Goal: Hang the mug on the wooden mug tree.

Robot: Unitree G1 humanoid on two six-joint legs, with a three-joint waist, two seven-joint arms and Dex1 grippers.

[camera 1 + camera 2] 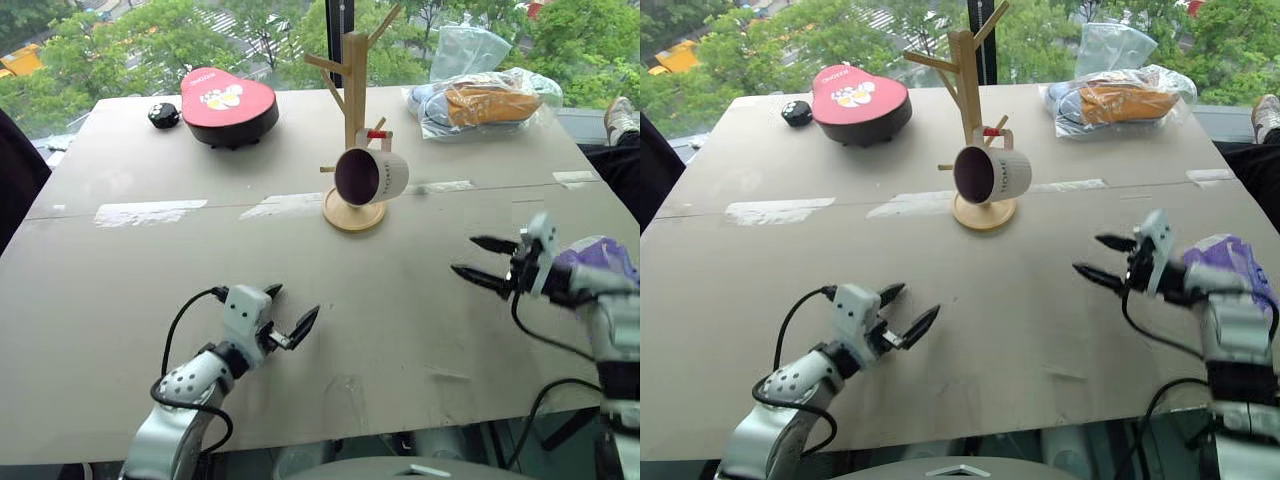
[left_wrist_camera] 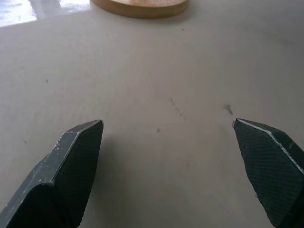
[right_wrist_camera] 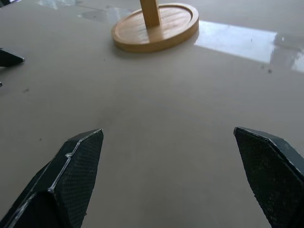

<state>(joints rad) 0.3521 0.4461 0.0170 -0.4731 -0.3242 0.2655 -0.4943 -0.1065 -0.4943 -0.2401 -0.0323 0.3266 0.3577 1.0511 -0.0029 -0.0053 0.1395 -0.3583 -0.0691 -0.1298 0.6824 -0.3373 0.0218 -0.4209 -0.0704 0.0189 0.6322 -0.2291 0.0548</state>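
Observation:
The white mug [image 1: 372,176] with a dark maroon inside hangs by its handle from the red-tipped peg of the wooden mug tree [image 1: 355,80]. It tilts with its mouth towards me, above the round base [image 1: 353,215]. Neither gripper touches it. My left gripper [image 1: 295,303] is low over the table near the front edge, open and empty. My right gripper [image 1: 463,255] is at the front right, pointing left, also open and empty. The base shows beyond the fingers in the left wrist view [image 2: 137,7] and the right wrist view [image 3: 156,28].
A red heart-shaped box [image 1: 230,105] and a small black object [image 1: 163,115] sit at the back left. Plastic bags [image 1: 485,100] lie at the back right. Tape strips [image 1: 150,212] cross the grey table. A purple-and-white wrapper [image 1: 600,260] lies on the table behind my right arm.

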